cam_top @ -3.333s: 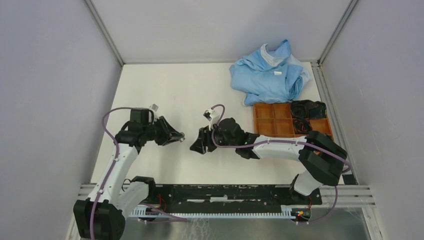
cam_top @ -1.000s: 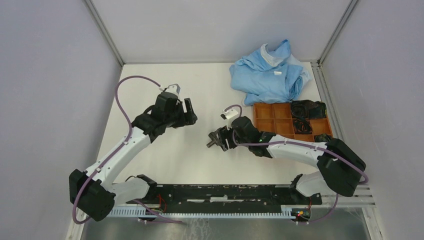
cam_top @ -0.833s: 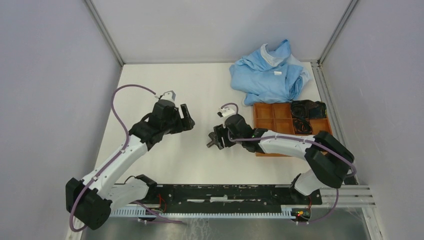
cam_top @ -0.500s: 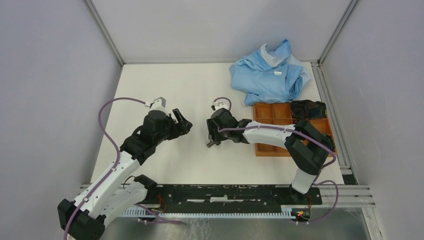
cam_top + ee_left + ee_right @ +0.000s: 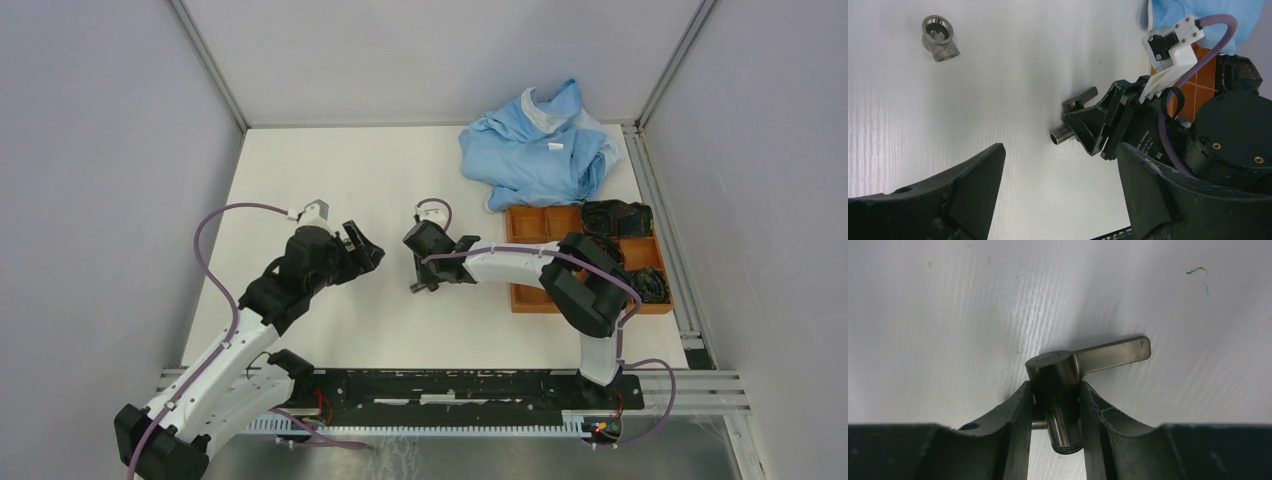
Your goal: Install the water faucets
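Note:
A small grey metal water faucet (image 5: 1054, 371) with a flat lever handle (image 5: 1113, 354) and a threaded end lies low over the white table. My right gripper (image 5: 1054, 391) is shut on its round body; in the top view this gripper (image 5: 424, 274) is at mid-table. In the left wrist view the same faucet (image 5: 1062, 134) pokes out of the right gripper's fingers (image 5: 1091, 129). A second grey piece, a stubby elbow fitting (image 5: 939, 38), lies free on the table farther off. My left gripper (image 5: 1058, 197) is open and holds nothing; in the top view it (image 5: 361, 249) hangs just left of the right one.
A crumpled blue cloth (image 5: 535, 145) lies at the back right. An orange compartment tray (image 5: 548, 242) with black items (image 5: 615, 216) sits beneath the right arm. A black rail (image 5: 450, 385) runs along the near edge. Walls enclose the table.
My right gripper has shut on the faucet, and its wrist has swung left. The left arm has pulled back toward the near left and opened a little wider.

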`<state>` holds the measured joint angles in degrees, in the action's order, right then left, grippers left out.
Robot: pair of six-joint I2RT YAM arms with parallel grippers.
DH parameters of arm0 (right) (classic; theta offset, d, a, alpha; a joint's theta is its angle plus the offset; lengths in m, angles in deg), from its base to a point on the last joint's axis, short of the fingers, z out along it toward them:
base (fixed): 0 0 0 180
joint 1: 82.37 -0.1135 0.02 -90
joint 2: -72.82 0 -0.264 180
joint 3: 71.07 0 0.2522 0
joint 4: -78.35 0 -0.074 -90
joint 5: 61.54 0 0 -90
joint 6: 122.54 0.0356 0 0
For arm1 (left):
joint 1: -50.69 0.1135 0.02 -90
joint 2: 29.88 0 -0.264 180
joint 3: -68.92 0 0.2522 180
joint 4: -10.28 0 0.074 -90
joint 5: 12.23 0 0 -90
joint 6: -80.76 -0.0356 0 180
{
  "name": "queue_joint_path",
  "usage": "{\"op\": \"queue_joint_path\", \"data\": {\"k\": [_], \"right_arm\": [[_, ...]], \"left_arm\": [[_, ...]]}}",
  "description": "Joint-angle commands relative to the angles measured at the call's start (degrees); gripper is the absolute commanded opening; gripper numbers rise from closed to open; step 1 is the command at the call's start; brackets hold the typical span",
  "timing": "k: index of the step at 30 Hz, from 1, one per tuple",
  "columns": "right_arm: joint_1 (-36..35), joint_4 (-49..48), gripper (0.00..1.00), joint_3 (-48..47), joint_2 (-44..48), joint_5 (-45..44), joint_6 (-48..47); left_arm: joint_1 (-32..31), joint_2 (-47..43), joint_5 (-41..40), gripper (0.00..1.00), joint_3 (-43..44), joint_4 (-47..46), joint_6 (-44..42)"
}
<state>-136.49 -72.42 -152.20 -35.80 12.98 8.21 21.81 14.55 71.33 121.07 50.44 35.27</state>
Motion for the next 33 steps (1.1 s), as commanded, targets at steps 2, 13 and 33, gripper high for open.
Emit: {"op": "queue_joint_path", "data": {"k": [2,13,33], "right_arm": [[-0.07,2.43,0.26,-3.46,-1.90,-2.04,-0.55],[3.76,-5.79,0.00,4.83,18.63,7.96,-2.15],[4.12,-8.08,0.00,5.06,24.83,13.37,2.23]], "left_arm": [[-0.12,3.04,1.81,0.90,1.55,0.03,-0.71],[-0.15,6.89,22.58,0.91,-0.77,-6.79,-8.54],[-1.53,8.15,31.84,0.67,-10.46,-35.26,5.31]]}}
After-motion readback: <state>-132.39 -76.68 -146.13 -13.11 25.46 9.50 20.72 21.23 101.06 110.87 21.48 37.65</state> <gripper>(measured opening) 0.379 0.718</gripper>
